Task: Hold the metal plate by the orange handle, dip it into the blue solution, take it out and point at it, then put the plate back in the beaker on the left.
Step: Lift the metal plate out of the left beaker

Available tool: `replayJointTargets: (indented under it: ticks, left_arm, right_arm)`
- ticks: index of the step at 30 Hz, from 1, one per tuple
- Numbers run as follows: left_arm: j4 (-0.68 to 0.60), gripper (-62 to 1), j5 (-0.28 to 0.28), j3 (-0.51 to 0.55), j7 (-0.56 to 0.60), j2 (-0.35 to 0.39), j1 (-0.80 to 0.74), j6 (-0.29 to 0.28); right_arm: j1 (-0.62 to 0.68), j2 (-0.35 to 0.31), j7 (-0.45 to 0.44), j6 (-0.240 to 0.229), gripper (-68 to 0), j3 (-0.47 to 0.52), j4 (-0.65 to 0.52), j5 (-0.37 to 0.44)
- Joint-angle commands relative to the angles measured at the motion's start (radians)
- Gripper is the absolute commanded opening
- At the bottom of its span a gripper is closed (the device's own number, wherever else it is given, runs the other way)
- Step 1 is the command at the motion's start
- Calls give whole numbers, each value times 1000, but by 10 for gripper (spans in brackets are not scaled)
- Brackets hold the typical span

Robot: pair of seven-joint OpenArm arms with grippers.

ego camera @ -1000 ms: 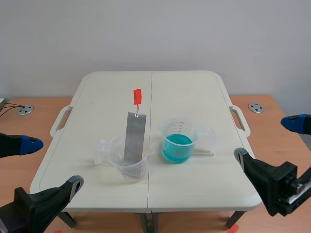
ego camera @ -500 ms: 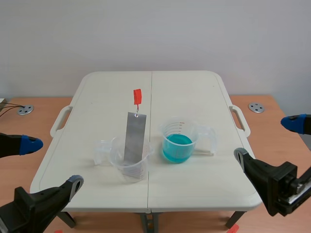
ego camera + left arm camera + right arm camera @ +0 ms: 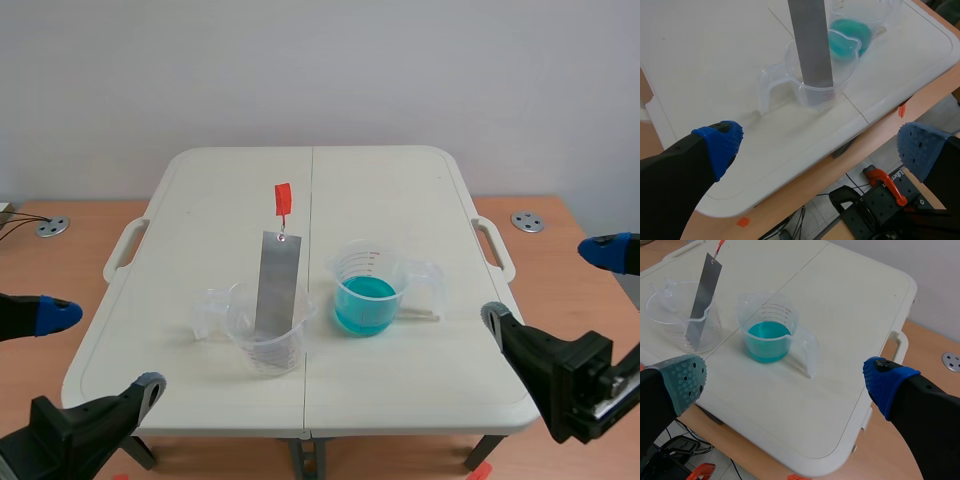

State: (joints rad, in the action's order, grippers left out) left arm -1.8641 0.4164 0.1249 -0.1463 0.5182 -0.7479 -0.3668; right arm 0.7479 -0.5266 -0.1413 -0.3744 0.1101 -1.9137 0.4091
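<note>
**A:** Which step is in hand?

**B:** None has been started, it is judged. The metal plate (image 3: 276, 285) is stood in the left beaker (image 3: 266, 345), leaned against its rim. The orange handle (image 3: 283, 198) is raised well above the rim and is touched by nothing. The blue solution (image 3: 364, 303) is held in the right beaker (image 3: 372, 263), just beside the left one.

**A:** How are the grippers set?

**B:** The left gripper (image 3: 108, 347) and the right gripper (image 3: 541, 284) are both kept low at the near edge of the table (image 3: 400, 195), well apart from the beakers. The fingers of each are spread wide, and nothing is held between them.

**A:** What is called for next?

**B:** The handle has to be taken first. One gripper would need to be raised, brought forward over the table, and closed on that small tab. The plate should probably be lifted straight up, so that the light beaker is not tipped.
</note>
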Motion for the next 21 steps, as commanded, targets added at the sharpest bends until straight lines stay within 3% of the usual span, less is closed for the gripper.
replayJointTargets:
  ticks: [1,4,8,11,16,21]
  left_arm:
    - [-2,-131,-9,-3,15,-2,3,6]
    - [-1,-614,-66,-3,15,-2,-3,10]
    - [-1,-595,-123,2,27,0,-19,47]
    - [-2,-594,-125,25,88,14,-72,87]
    - [-1,-594,-126,97,196,34,-217,101]
    - [10,-594,-126,164,203,34,-366,184]
  right_arm:
    - [-17,-8,-15,-4,-20,8,-16,10]
    - [-32,-7,-23,-28,-20,7,-16,10]
    - [-60,-7,-23,-48,-20,7,-16,12]
    - [-81,-1,-22,-68,-20,0,-16,29]
    - [-128,23,-3,-68,-20,-51,-16,33]
    - [-180,51,16,-68,-20,-111,-15,34]
